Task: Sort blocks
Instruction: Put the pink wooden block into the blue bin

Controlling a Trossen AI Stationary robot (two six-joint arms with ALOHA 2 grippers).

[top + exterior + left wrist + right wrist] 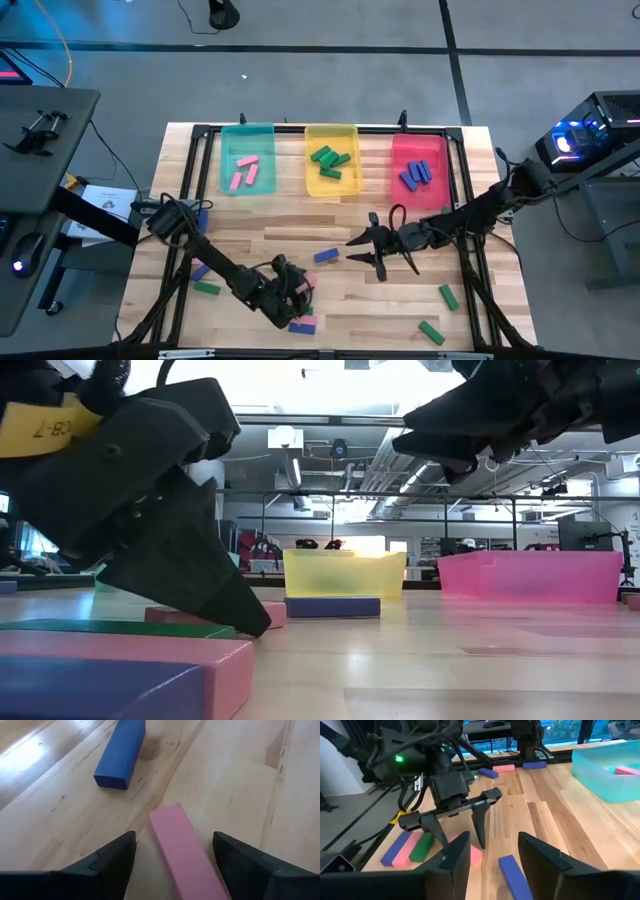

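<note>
Left gripper [172, 851] low, fingers apart astride pink block [186, 852], right gripper [372, 246] mid-table, part open, empty.

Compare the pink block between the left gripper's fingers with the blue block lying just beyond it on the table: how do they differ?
Colour: the pink block is pink, the blue block is blue. Place: the pink block lies between the open fingers of the left gripper, while the blue block lies clear of them. Pose: their long sides point different ways. Both lie flat on the wooden table and look alike in shape.
</note>
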